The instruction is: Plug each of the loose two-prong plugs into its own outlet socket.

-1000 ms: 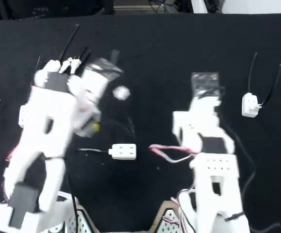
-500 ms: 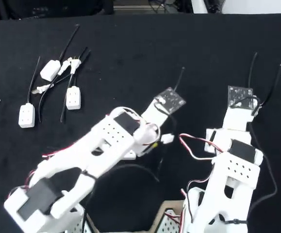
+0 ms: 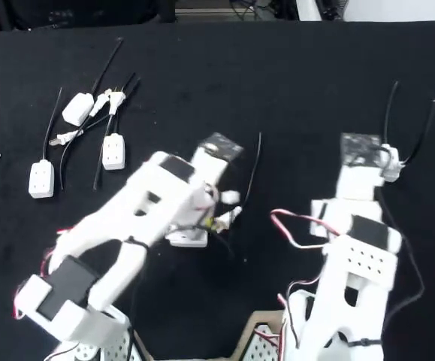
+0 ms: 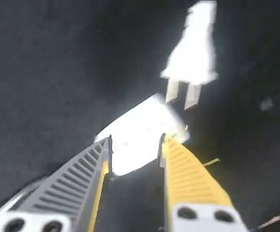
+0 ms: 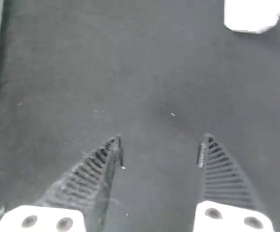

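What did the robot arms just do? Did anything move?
The left claw swung from the pile at the back left to the middle, then pulled back a little. Open, it now hovers over the middle socket, with a plug just beyond. The right claw, open, shifted right toward the right socket. Both sockets and the pile stayed put.
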`<state>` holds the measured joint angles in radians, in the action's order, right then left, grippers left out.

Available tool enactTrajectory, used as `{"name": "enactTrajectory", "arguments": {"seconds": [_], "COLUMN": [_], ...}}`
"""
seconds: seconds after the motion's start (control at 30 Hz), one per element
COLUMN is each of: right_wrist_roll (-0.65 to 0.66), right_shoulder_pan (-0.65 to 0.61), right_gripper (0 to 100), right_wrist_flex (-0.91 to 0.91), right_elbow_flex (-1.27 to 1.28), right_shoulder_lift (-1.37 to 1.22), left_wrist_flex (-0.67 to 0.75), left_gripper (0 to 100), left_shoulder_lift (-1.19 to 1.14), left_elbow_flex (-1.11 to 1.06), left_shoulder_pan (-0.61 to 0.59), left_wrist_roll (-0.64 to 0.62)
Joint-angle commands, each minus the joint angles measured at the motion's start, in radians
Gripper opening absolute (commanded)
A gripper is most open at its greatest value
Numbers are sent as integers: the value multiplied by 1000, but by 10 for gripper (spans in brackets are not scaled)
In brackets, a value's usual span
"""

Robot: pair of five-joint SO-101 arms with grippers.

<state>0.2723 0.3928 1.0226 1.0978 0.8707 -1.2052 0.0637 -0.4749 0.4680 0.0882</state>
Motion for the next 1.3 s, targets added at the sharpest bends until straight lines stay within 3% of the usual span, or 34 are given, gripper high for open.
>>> {"name": "enactTrajectory", "arguments": {"seconds": [0.0, 0.17, 0.3, 0.43, 0.63, 0.77, 0.87, 1.1, 1.27], "right_wrist_roll": [9, 2, 9, 9, 18, 126, 176, 129, 71], "right_shoulder_pan": [-164, -321, -408, -486, -502, -572, -687, -961, -1114], "right_gripper": [240, 240, 240, 240, 240, 240, 240, 240, 240], "right_wrist_flex": [-2, 0, -2, -2, 3, 51, 89, 58, -44], "right_elbow_flex": [-4, -1, 35, 48, 62, 68, 67, 90, 143], "right_shoulder_lift": [25, 25, 27, 25, 25, 27, 31, 25, 24], "left_wrist_flex": [25, 222, 276, 250, 51, -12, 5, 209, 127], "left_gripper": [170, 170, 170, 169, 167, 167, 169, 167, 167], "left_shoulder_lift": [34, 28, 35, 35, 35, 75, 189, 486, 626], "left_elbow_flex": [-2, -157, -200, -163, -90, -142, -232, -542, -598], "left_shoulder_pan": [-145, -193, -271, -318, -326, -341, -378, -420, -650], "left_wrist_roll": [66, 68, 68, 68, 95, 190, 226, 233, 244]}}
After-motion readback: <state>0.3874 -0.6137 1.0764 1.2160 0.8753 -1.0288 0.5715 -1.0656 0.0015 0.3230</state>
